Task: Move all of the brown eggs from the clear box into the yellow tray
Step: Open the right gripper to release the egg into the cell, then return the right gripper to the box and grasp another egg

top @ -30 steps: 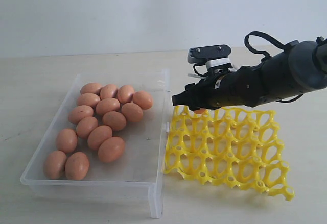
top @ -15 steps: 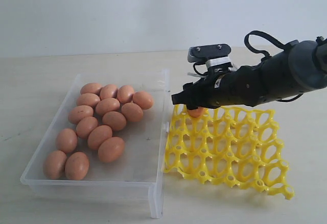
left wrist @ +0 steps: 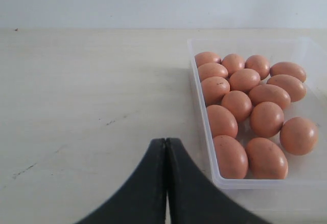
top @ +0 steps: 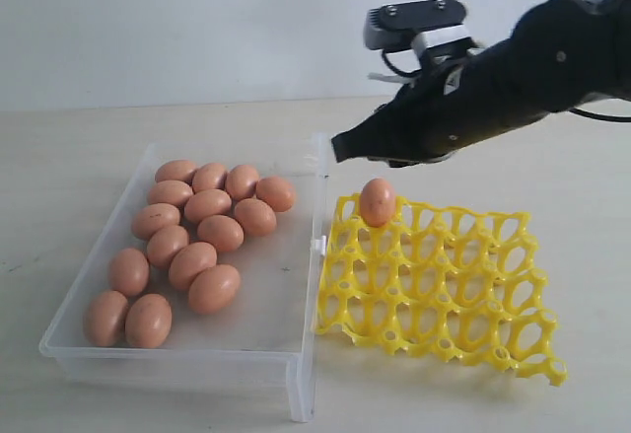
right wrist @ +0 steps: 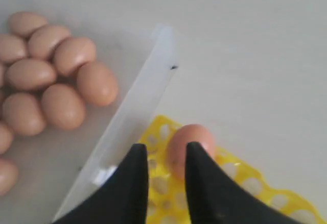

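Several brown eggs lie clustered in the clear box on the left. One brown egg stands upright in the far corner cup of the yellow tray, on the side next to the box. My right gripper hovers above that egg, clear of it. Its jaws stand slightly apart with nothing between them, and the egg shows below them in the tray. My left gripper is shut over the bare table beside the box and its eggs.
The yellow tray lies right against the clear box's right wall, flat on the table. The pale tabletop runs around both, with a plain wall behind.
My right gripper has let go of the egg and risen away from the tray. The egg now stands alone in the corner cup. The jaws have narrowed.
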You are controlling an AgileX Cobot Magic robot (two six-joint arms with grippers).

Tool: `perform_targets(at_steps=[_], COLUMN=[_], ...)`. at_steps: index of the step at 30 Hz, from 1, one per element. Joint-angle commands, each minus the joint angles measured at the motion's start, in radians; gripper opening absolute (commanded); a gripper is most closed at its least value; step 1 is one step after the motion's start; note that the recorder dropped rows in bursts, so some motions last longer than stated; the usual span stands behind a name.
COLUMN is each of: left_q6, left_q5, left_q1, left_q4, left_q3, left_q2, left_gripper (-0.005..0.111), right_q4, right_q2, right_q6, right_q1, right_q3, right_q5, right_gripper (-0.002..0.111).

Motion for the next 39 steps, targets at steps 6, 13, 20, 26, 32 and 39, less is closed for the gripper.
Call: perform_targets(at_steps=[6,13,20,26,32,39], left_q6=[0.002,0.002,0.002,0.002,0.002,0.002], left_q5=[-0.004,-0.004,-0.004,-0.004,-0.004,-0.004], left_q1=[0.001,0.001,0.001,0.001,0.001,0.001], left_q4=[-0.002,-0.002,-0.002,-0.002,-0.002,-0.002], left_q3=[-0.004,-0.004,-0.004,-0.004,-0.004,-0.004], left_q2=[-0.006,-0.006,-0.006,-0.006,-0.006,-0.006], left_gripper=[0.0,0.0,0.0,0.0,0.0,0.0], right_q4=[0.221,0.276,0.332,0.376,0.379,0.384], right_q2=[0.184,0.415,0.541,0.592,0.613,0.623], right_q6=[-0.263,-0.196,-0.104,-0.03,0.01,0.014], right_q1=[0.219,0.219,0.219,0.219,0.219,0.219], right_q3=[-0.352,-0.518,-0.613,-0.628,-0.628,-0.628], right_q5=[0.476,0.565,0.563,0.563,0.565,0.572], right_gripper=[0.021,0.053,0.055,0.055,0.055,0.055])
